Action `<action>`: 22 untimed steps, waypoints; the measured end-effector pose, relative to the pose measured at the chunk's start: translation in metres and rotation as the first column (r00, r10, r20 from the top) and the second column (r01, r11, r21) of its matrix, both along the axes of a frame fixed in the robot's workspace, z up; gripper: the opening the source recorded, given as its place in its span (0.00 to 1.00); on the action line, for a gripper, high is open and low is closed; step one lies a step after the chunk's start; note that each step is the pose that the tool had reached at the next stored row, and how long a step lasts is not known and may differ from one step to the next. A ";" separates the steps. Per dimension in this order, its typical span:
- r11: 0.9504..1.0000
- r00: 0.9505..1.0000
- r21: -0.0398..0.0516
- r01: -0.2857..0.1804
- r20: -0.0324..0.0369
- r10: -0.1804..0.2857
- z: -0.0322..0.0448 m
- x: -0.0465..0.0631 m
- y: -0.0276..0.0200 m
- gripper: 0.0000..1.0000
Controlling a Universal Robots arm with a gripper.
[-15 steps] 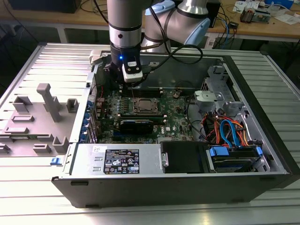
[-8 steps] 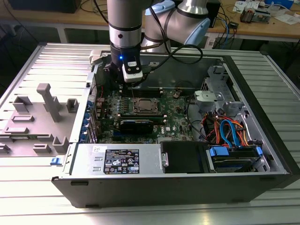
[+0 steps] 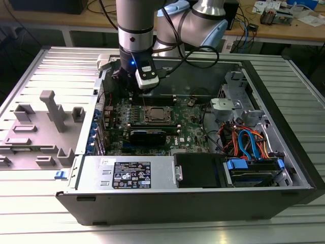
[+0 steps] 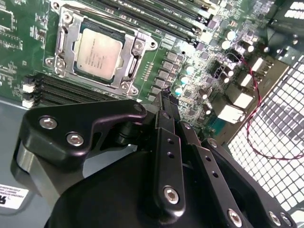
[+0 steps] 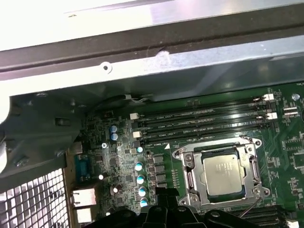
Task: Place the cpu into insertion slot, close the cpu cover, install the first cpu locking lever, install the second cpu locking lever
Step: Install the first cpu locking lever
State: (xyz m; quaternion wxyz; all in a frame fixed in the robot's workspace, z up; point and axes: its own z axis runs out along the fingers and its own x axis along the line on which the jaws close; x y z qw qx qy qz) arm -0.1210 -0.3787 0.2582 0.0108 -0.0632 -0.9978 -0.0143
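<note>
The cpu (image 4: 98, 53) lies flat in the insertion slot (image 4: 64, 28) on the green board, its silver-grey top facing up. The cpu cover (image 4: 132, 61) lies down around it as a silver frame. In the first wrist view the same cpu (image 5: 224, 175) sits inside the cover frame (image 5: 189, 179). My gripper (image 4: 165, 102) hangs above the board, a short way off the socket's corner, with its black fingers shut together on nothing. In the exterior view the arm stands over the board's back left, just behind the cpu (image 3: 155, 116).
Long black memory slots (image 5: 204, 124) run beside the socket. The open computer case (image 3: 284, 132) walls the board in, with a mesh panel (image 4: 275, 142), coloured cables (image 3: 249, 142) and a silver-grey power supply (image 3: 132, 175). A grey fixture (image 3: 48, 122) stands at the exterior view's left.
</note>
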 end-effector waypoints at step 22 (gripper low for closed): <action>0.995 0.995 -0.001 -0.097 0.022 0.097 0.0045 -0.004 0.0046 0.11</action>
